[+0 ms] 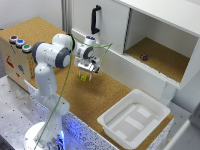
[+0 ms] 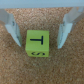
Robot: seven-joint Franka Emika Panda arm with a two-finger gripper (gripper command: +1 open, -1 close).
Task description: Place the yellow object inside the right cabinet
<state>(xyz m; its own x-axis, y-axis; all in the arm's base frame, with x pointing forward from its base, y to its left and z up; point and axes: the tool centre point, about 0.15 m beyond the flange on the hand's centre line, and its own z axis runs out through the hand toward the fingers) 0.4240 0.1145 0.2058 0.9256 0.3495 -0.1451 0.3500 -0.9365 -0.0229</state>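
Observation:
The yellow object is a small yellow-green cube lying on the cork table top, just under my gripper. In the wrist view the cube has a dark T mark on its top face and sits between my two fingers, with gaps on both sides. The gripper is open and holds nothing. The right cabinet is the large white box with a cork-brown floor at the exterior view's upper right, well away from the gripper. A small dark reddish object lies on its floor.
A white panel with a black handle stands behind the gripper. A shallow white plastic tray sits at the table's near right. A wooden box with coloured buttons is at the exterior view's left. A green cable loops near the wrist.

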